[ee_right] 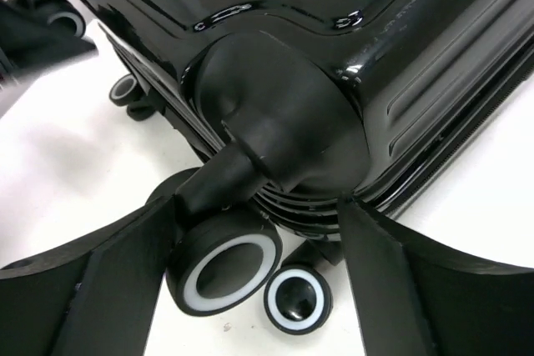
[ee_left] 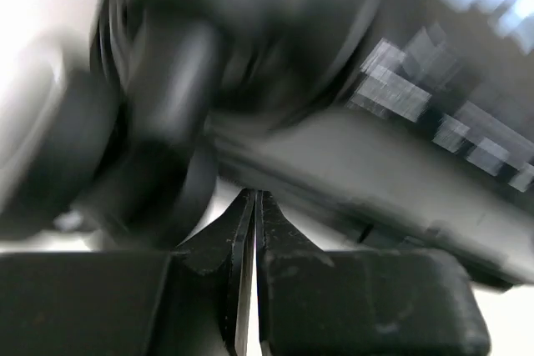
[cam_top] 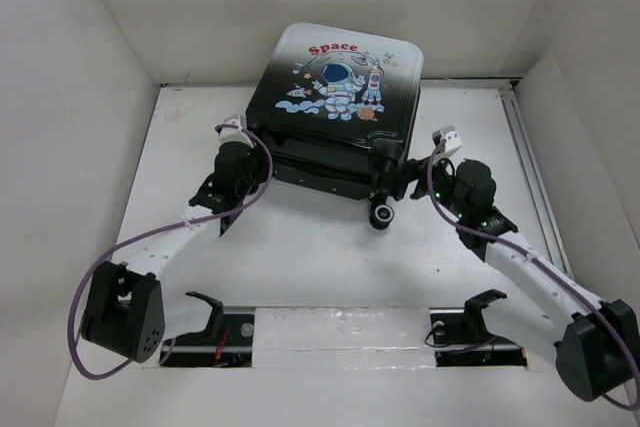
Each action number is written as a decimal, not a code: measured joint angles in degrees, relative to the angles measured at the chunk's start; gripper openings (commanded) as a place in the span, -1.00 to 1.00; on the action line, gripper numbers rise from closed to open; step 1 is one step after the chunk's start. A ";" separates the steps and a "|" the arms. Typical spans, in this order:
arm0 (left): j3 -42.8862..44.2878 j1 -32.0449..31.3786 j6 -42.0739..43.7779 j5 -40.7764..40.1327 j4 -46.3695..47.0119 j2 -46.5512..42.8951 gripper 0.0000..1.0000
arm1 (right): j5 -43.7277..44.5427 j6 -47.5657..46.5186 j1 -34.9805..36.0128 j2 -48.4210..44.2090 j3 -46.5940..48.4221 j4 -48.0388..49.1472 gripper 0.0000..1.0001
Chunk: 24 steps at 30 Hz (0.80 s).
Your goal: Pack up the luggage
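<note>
Luggage shut and lying flat, both my grippers at its near corners

My left gripper [ee_left: 253, 199] is pressed together with nothing between its fingers, nosed up to the near left corner of the luggage [cam_top: 335, 97]; that view is too blurred to say whether it touches. My right gripper [ee_right: 259, 214] is spread wide either side of the caster wheel [ee_right: 229, 268] at the near right corner, not pinching it. The luggage lies astronaut-side up at the middle of the far edge of the bench [cam_top: 330, 267], its two shells together. I judge the packing largely done, though I cannot tell whether it is fastened. Both arms reach forward low, elbows out, wrists turned inward
</note>
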 measured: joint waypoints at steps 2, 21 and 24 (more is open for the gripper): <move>-2.10 -0.22 -0.15 0.81 -0.79 0.04 -1.00 | -2.91 0.46 -1.62 1.53 0.66 0.72 0.70; -1.11 -15.56 -3.93 -13.27 -4.66 -6.97 1.00 | -3.10 -1.49 -5.16 -3.67 7.58 -5.79 0.99; -0.92 -14.69 -6.25 -18.84 -6.25 -11.74 1.00 | 1.03 -0.98 -0.09 -6.75 7.32 -7.91 0.99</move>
